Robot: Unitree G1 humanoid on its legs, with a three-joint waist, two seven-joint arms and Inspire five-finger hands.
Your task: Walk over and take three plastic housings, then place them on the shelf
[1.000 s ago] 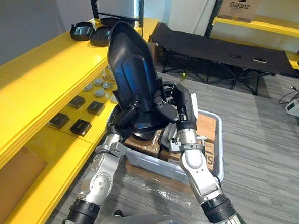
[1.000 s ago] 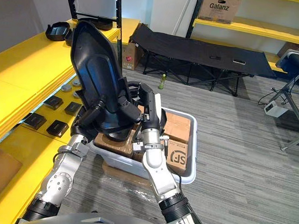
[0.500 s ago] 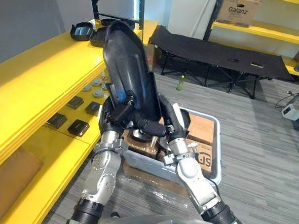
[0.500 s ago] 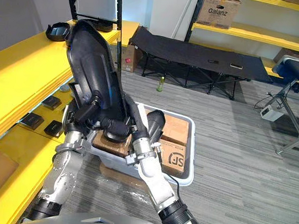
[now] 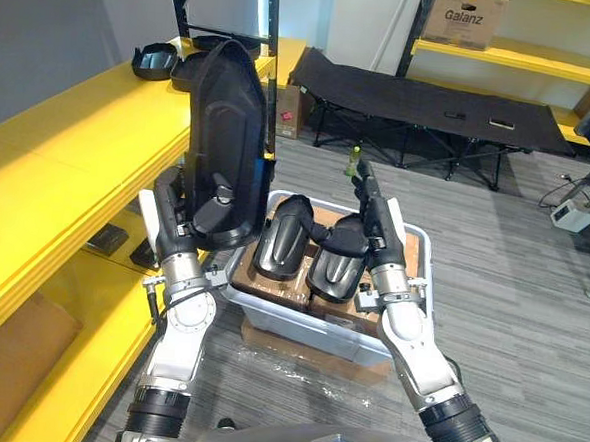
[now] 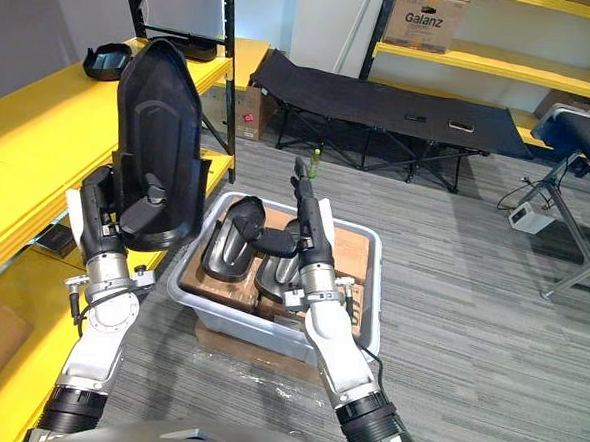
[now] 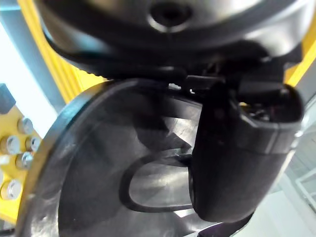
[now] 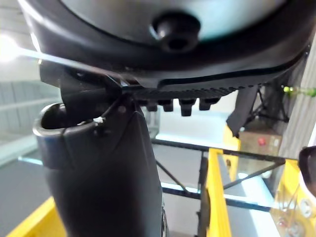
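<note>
Left hand point(image 5: 179, 226) is curled round the lower end of one plastic housing point(image 5: 225, 142), held upright, with the shelf point(image 5: 80, 133) just beside it. Right hand point(image 5: 374, 211) has straight fingers and holds nothing, above the bin point(image 5: 308, 330). I plan to lay the housing flat on the shelf, then release.

Upright black housing point(image 6: 158, 138) in left hand point(image 6: 102, 224)

The upright housing point(image 5: 225, 137) is smooth black plastic with a satin sheen; the two binned housings point(image 5: 279, 238) show glossier highlights. The bin point(image 6: 229, 322) is smooth grey plastic, holding matt brown cardboard point(image 6: 352, 247). The shelf point(image 5: 79, 148) has a smooth yellow finish; the floor point(image 5: 531, 296) is matt grey carpet.
</note>
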